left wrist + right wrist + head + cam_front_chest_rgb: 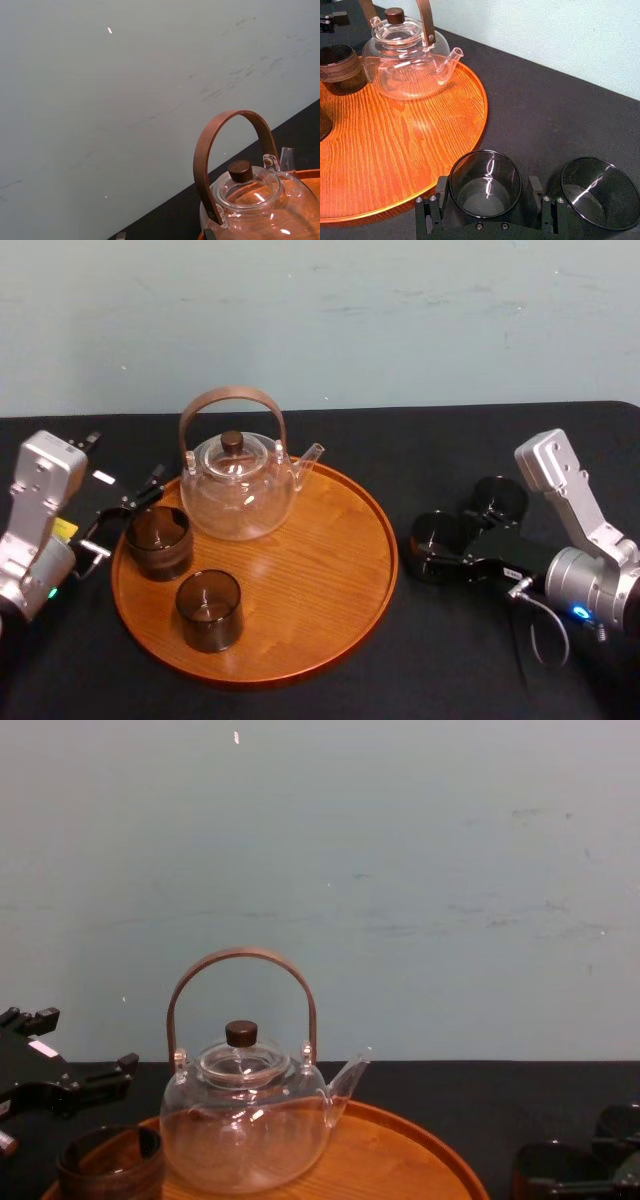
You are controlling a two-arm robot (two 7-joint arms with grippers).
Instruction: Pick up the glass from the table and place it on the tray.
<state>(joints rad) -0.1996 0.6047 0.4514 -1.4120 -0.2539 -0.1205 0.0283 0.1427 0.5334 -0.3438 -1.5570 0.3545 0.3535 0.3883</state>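
Black table point(450, 660), the round wooden tray point(340, 610) lying flat on it left of centre. Right of the tray, off it, two dark glasses stand upright on the tabletop: nearer glass point(433, 545) near the tray's rim, farther glass point(498, 498) behind it and farther right, close but apart.

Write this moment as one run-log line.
right end effector: around glass on table; left end effector: open by tray; placement: pending

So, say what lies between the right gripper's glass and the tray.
The gripper's left finger and a narrow strip of black table, in the right wrist view, from tray rim to the glass at the right gripper.
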